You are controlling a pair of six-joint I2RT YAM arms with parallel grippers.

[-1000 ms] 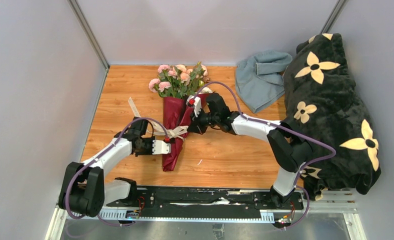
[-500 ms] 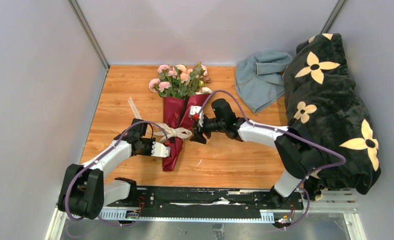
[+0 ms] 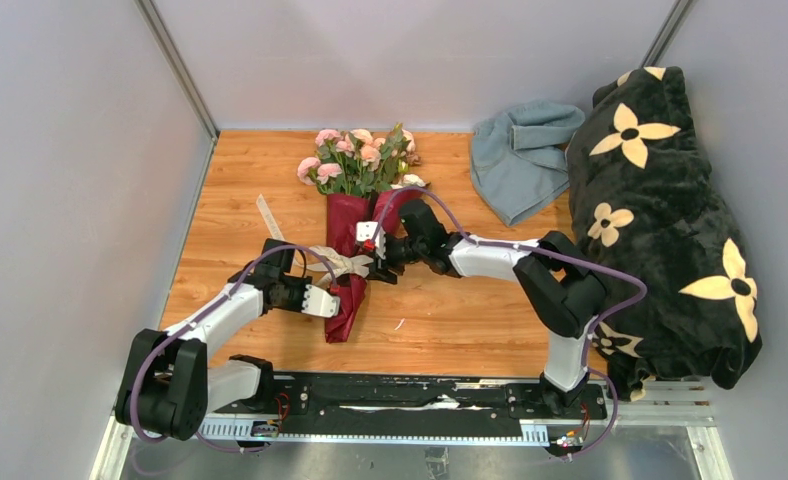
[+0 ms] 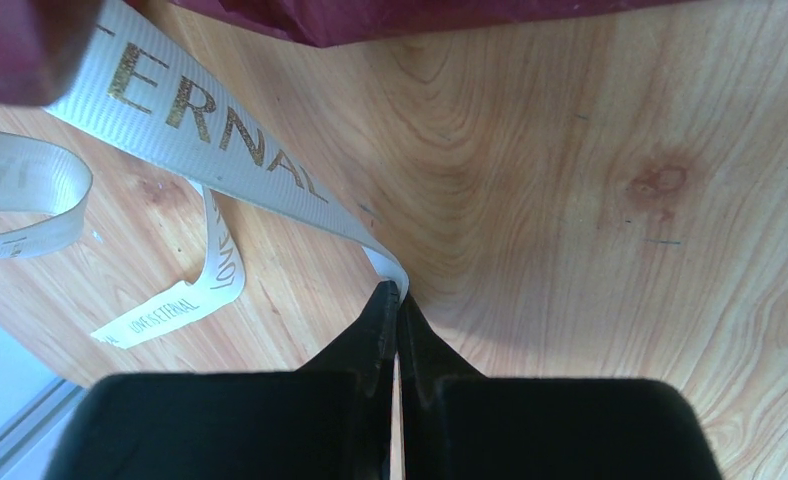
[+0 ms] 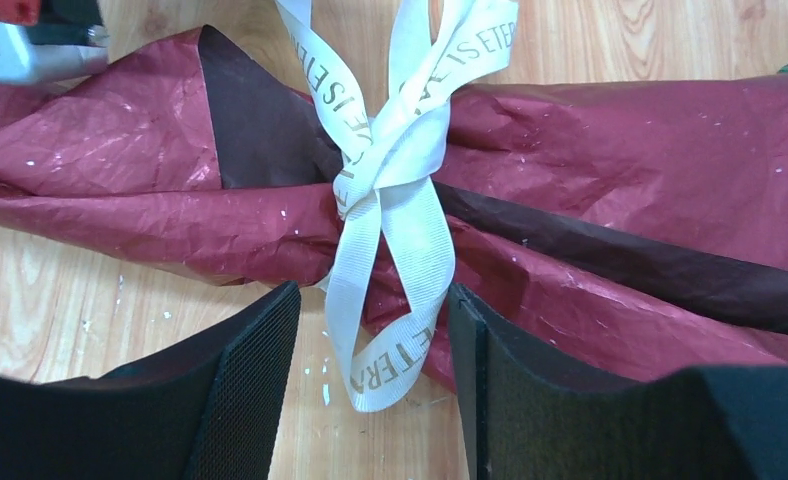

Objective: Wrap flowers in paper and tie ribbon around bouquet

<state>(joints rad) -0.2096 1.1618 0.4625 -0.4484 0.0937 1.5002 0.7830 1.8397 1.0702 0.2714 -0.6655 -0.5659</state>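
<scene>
The bouquet lies on the wooden table with its pink and cream flowers [image 3: 355, 158] at the far end and its dark red paper [image 3: 346, 235] tapering toward me. The cream ribbon [image 3: 332, 263] is crossed in a knot [image 5: 378, 185] round the middle of the paper [image 5: 620, 160]. My right gripper [image 5: 370, 295] stands open just beside the bouquet, a loose ribbon loop [image 5: 395, 350] hanging between its fingers without touching them. In the top view this right gripper [image 3: 372, 260] is at the knot. My left gripper [image 4: 398, 290] is shut on a ribbon [image 4: 220, 140] end left of the cone, low over the table.
A grey-blue cloth [image 3: 520, 150] lies at the back right. A black blanket with cream flower shapes [image 3: 660, 200] fills the right side. A free ribbon tail [image 3: 267, 215] trails on the wood left of the bouquet. Grey walls close in the table [image 3: 450, 310].
My right gripper has opened, letting go of the ribbon, and stayed close to the knot. The left gripper has stayed shut on its ribbon end and barely shifted.
</scene>
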